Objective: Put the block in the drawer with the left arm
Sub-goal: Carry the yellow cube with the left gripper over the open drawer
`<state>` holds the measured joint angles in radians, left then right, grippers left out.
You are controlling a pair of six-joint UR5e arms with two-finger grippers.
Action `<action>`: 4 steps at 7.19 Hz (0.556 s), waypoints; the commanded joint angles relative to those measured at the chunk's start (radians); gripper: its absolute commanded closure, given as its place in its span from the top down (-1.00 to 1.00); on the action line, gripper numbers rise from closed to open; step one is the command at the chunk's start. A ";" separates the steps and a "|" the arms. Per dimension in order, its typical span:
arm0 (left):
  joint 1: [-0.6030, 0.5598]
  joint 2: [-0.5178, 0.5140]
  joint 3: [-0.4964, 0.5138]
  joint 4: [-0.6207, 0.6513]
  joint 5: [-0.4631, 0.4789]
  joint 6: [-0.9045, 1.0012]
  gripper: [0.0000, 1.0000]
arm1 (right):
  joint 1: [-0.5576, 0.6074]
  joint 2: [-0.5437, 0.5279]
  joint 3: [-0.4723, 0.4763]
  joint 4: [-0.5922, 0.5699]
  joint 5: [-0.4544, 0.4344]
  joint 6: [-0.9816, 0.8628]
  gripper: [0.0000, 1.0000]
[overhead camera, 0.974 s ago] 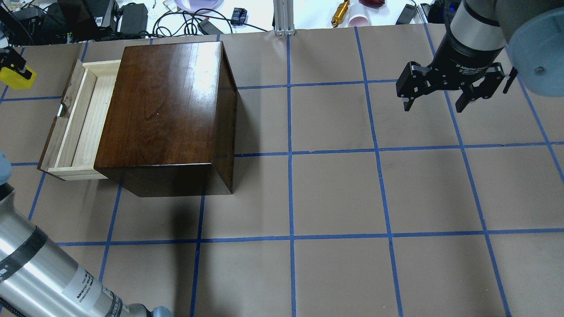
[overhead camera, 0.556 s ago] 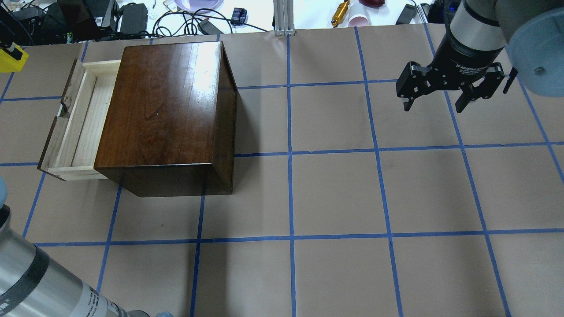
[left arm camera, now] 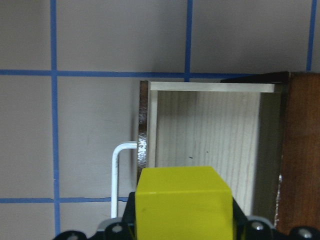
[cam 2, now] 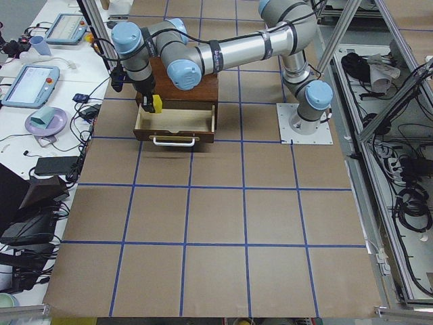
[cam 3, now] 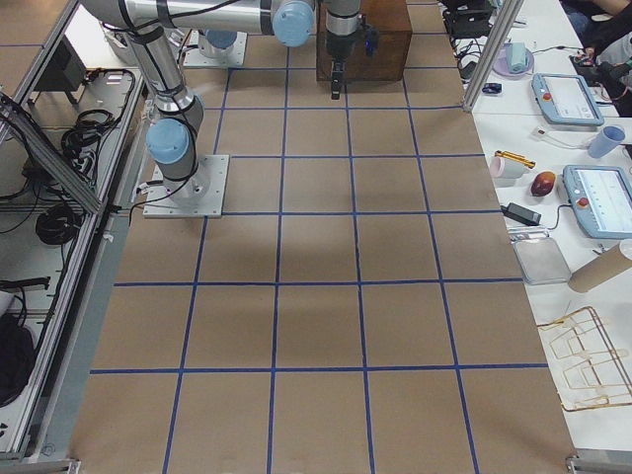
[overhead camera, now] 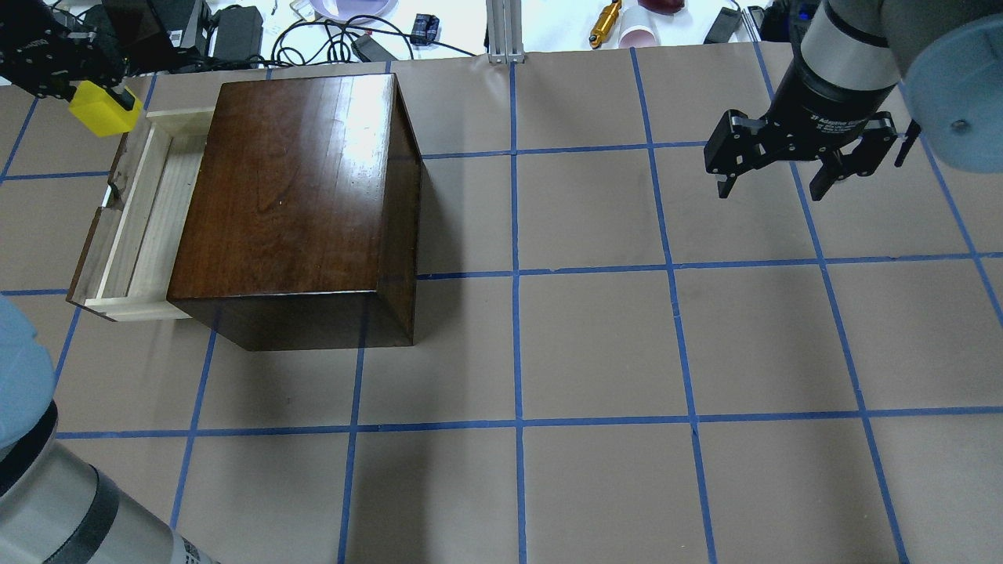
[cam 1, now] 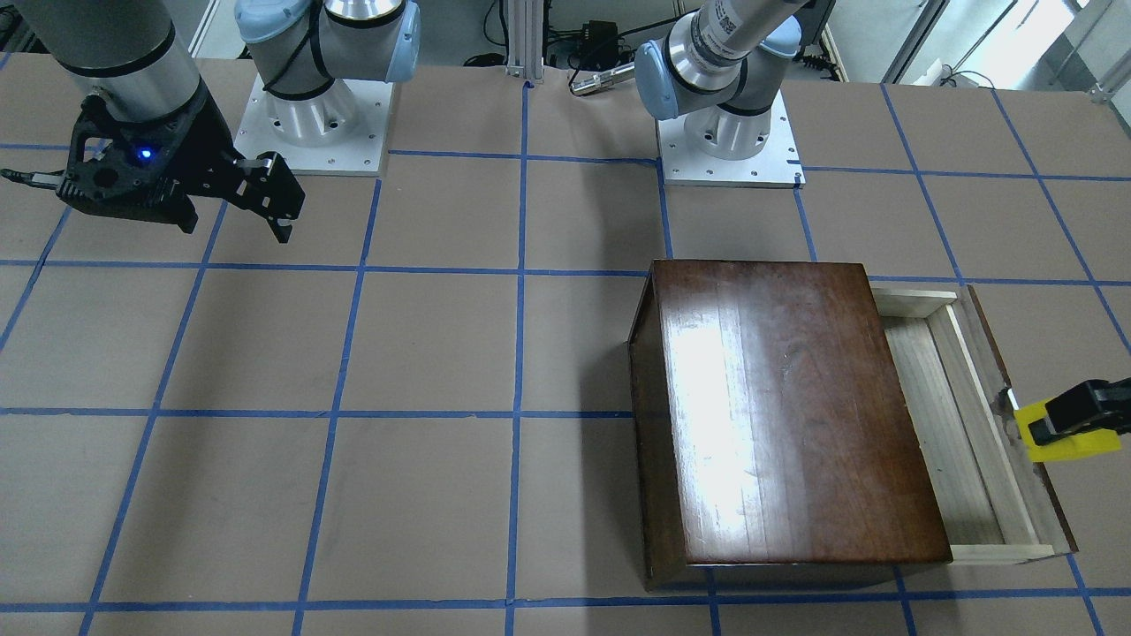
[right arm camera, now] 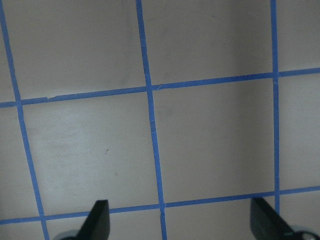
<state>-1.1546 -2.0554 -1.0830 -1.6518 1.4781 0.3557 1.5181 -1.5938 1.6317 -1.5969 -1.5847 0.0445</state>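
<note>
In the front view the frame's right edge cuts off the left gripper (cam 1: 1082, 413), leaving one finger showing over the block (cam 1: 1060, 443). Past the gripper, the cabinet (cam 1: 786, 415) hides the inner end of the drawer (cam 1: 941, 442).

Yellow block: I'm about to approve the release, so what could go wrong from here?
1. The block hangs over the front panel of the drawer, not over its floor. Released now, it may strike the rim and fall outside.
2. The opening beside the cabinet is narrow, so the left gripper could clip the front panel while lowering.
</note>
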 commanded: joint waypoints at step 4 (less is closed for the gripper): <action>-0.008 -0.032 -0.164 0.113 0.002 0.006 -1.00 | 0.000 0.000 -0.001 0.000 -0.001 0.000 1.00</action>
<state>-1.1629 -2.0830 -1.2063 -1.5776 1.4806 0.3600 1.5186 -1.5938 1.6307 -1.5969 -1.5861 0.0445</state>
